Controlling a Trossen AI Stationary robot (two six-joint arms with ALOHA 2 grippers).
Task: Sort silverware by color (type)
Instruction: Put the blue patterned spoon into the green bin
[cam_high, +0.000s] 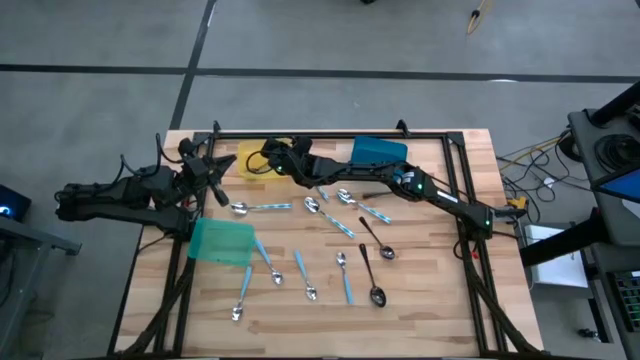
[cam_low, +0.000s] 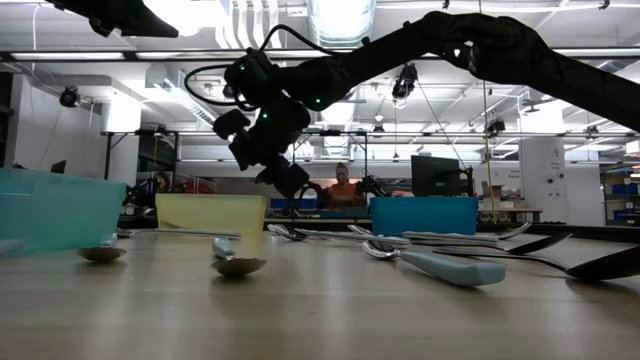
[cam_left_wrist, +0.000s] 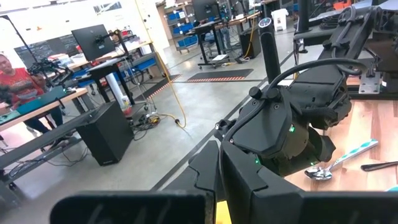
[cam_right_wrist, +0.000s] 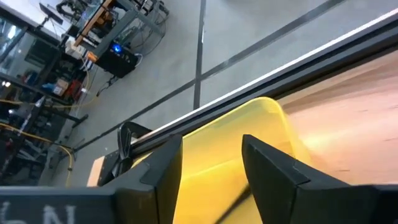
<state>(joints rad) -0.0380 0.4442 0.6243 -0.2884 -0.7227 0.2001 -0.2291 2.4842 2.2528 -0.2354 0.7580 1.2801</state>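
The right claw (cam_high: 268, 160) hangs over the yellow bin (cam_high: 252, 163) at the upper left of the counter (cam_high: 420, 300) in the high view. Its two fingers (cam_right_wrist: 273, 168) stand spread apart in the right wrist view, with the yellow bin wall and a dark utensil handle showing between them. In the low view this claw hovers above the yellow bin, clear of its rim, and nothing shows in its grip.

Just right of it along the far edge sits the blue bin (cam_high: 380, 152), and the right arm runs from there down toward the counter's right side.

The left claw (cam_high: 212, 172) waits at the left edge of the counter, just above the green bin (cam_high: 222, 241); its fingers are pressed together.

The silverware lies spread across the middle of the counter. A blue-handled spoon (cam_high: 258, 208) lies just below the yellow bin. To its right are a silver spoon (cam_high: 312, 205) and more blue-handled pieces angled toward the centre. Two dark spoons (cam_high: 372, 280) lie right of centre. Lower down are a small silver spoon (cam_high: 341, 262), a blue-handled piece (cam_high: 346, 288) beside it, and another blue-handled spoon (cam_high: 241, 298) near the lower left, below the green bin.
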